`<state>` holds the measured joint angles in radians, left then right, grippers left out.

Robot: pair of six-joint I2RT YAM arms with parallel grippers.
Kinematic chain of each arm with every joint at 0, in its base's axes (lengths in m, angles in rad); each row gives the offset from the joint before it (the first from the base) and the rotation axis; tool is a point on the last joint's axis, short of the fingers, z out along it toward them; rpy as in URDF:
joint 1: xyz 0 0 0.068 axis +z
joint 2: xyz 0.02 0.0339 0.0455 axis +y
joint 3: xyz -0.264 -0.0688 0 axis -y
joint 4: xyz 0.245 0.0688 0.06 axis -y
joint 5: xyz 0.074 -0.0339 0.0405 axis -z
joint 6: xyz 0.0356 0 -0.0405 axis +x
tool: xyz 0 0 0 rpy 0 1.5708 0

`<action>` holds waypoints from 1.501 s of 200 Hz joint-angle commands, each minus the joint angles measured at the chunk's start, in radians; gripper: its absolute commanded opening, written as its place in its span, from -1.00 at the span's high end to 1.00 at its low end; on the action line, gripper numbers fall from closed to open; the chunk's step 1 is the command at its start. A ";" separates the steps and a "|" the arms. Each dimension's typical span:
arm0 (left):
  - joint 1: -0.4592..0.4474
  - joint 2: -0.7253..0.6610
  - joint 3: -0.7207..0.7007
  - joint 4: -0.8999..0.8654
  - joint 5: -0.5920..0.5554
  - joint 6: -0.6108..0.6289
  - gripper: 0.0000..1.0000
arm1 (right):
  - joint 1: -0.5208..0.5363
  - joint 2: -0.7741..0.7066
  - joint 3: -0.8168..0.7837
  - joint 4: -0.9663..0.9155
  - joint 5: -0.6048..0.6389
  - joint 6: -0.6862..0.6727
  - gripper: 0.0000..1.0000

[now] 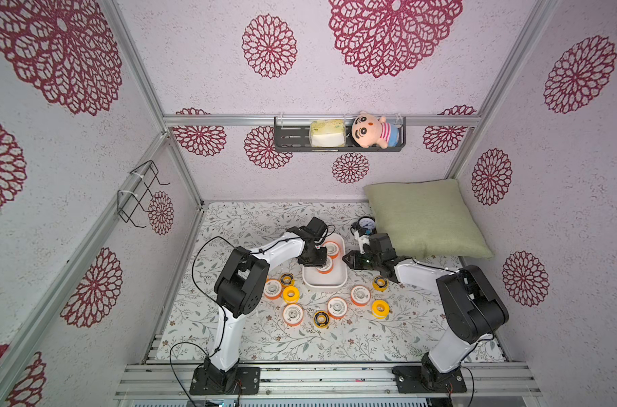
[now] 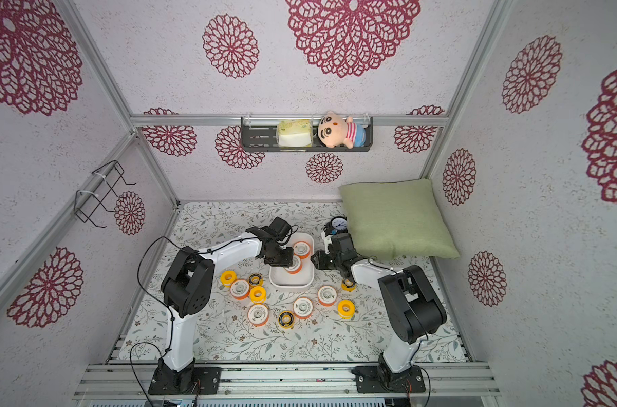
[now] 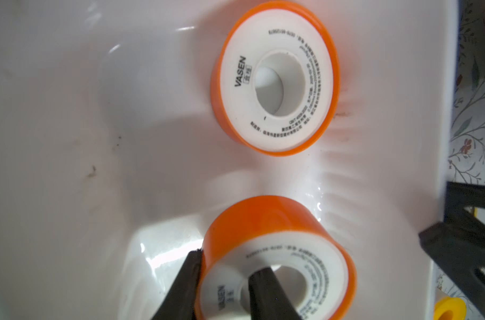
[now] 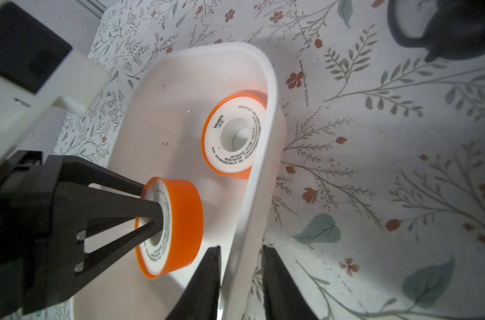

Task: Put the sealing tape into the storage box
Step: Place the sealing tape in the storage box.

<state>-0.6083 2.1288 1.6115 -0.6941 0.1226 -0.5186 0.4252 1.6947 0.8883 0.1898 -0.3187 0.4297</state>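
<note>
The white storage box (image 1: 326, 281) (image 2: 293, 282) sits mid-table. One sealing tape spool (image 1: 331, 248) (image 3: 313, 91) (image 4: 216, 149), white-faced with an orange rim, lies flat inside it. My left gripper (image 1: 317, 259) (image 3: 230, 261) hangs over the box, shut on a second orange-rimmed spool (image 1: 324, 266) (image 3: 263, 221) (image 4: 186, 221), with one finger in its core and one outside the rim. My right gripper (image 1: 347, 262) (image 4: 240, 247) straddles the box's right wall, closed on it. Several more spools lie loose in front of the box, such as a white one (image 1: 337, 307) and a yellow one (image 1: 380, 309).
A round black clock (image 1: 365, 223) stands behind my right gripper, beside a green pillow (image 1: 427, 218) at the back right. A dark shelf (image 1: 339, 137) on the back wall holds a doll and a packet. A wire rack (image 1: 141, 193) hangs on the left wall.
</note>
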 commanded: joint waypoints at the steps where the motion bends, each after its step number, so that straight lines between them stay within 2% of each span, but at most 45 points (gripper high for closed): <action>1: -0.013 0.024 0.033 -0.009 0.015 0.015 0.41 | -0.006 0.003 0.033 0.017 -0.014 0.009 0.37; 88: -0.018 0.108 0.115 -0.035 0.039 0.019 0.36 | -0.006 0.000 0.035 0.008 -0.010 0.006 0.37; 151: -0.022 0.137 0.145 -0.036 0.043 0.020 0.16 | -0.008 -0.006 0.034 0.002 -0.008 0.003 0.37; 225: -0.023 0.151 0.160 -0.006 0.077 0.003 0.22 | -0.008 -0.008 0.035 -0.004 -0.011 0.001 0.37; 300: -0.023 0.139 0.161 0.006 0.092 -0.001 0.12 | -0.010 -0.025 0.032 -0.008 0.016 0.000 0.32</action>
<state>-0.6216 2.2654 1.7535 -0.7101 0.2024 -0.5209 0.4240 1.6962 0.8883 0.1867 -0.3176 0.4297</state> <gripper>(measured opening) 0.426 0.329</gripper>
